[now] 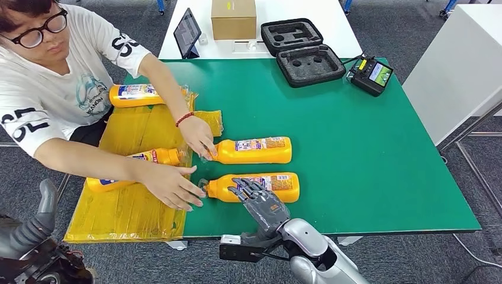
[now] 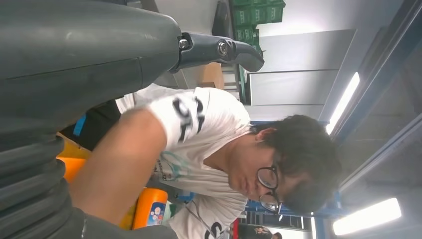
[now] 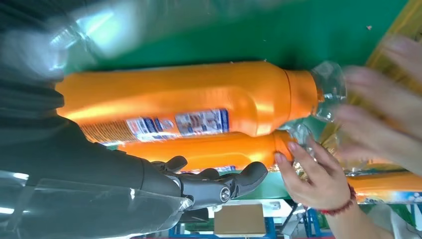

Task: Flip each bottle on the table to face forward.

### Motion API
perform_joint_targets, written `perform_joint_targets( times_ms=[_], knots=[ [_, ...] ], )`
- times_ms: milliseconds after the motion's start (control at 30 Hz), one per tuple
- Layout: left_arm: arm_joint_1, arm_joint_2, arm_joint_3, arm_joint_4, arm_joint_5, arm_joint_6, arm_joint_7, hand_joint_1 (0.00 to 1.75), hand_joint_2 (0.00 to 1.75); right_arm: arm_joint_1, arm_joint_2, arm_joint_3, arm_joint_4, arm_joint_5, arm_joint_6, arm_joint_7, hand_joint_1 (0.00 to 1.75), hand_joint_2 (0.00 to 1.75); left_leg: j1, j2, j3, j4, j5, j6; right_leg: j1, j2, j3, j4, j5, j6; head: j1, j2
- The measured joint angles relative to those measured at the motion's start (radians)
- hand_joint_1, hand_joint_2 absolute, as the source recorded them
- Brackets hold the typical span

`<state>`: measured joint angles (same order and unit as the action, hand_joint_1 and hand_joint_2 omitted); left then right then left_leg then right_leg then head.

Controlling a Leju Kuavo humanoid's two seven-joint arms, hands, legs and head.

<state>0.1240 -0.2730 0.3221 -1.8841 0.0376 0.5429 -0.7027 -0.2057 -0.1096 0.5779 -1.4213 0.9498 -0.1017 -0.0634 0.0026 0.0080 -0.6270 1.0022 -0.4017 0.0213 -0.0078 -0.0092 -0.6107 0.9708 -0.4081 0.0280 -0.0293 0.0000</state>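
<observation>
1. Right now the right hand [image 1: 260, 204] hangs just over the near bottle [image 1: 254, 187], fingers spread wide and holding nothing; whether the fingertips already touch the label I cannot tell.
2. That bottle lies on its side close to the table's [image 1: 379, 165] front edge, cap toward the yellow plastic sheet [image 1: 127, 210] that covers the left end. The second bottle [image 1: 254, 150] lies parallel just behind it, further from the front edge.
3. A person's hands sit at both caps: one hand [image 1: 198, 137] at the far bottle's neck, the other hand [image 1: 171, 186] near the near bottle's cap. I'd wait for those to clear before closing.
4. The grip probably wants to go around the broad middle of the body, not the tapered neck, so the bottle rolls evenly.
5. The two bottles lie close together, so a wide roll could knock the back one; lifting slightly first looks safer.
6. The left hand [image 2: 219, 50] is away from the table by the person's side; its fingers look loosely extended with nothing in them.
7. Two more bottles lie on the yellow sheet, one [image 1: 135, 94] near the back left corner, one [image 1: 133, 168] under the person's forearm.
</observation>
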Motion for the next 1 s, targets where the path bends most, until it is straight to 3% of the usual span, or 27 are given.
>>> perform_joint_targets(
  times_ms=[433,700,1000],
  knots=[
    [0.022,-0.015,0.013,0.015,-0.006,0.009,0.000,0.00,1.75,-0.032,-0.006,-0.047,0.044,0.017,-0.008,0.025,0.00,1.75,0.000,0.000,0.000,0.000,0.000,0.000,0.000,0.000,0.000,0.000,0.000,0.000,0.000,0.000],
    [0.025,-0.016,0.004,0.043,-0.021,0.029,0.000,0.00,1.75,-0.120,0.045,-0.064,0.130,0.002,-0.050,-0.009,0.00,1.75,0.000,0.000,0.000,0.000,0.000,0.000,0.000,0.000,0.000,0.000,0.000,0.000,0.000,0.000],
    [0.022,-0.016,-0.014,0.066,-0.020,0.029,0.000,0.00,1.75,-0.198,0.094,-0.097,0.288,-0.047,-0.013,-0.008,0.00,1.75,0.000,0.000,0.000,0.000,0.001,0.000,0.000,0.000,0.000,0.000,0.000,0.000,0.000,0.000]
  ],
)
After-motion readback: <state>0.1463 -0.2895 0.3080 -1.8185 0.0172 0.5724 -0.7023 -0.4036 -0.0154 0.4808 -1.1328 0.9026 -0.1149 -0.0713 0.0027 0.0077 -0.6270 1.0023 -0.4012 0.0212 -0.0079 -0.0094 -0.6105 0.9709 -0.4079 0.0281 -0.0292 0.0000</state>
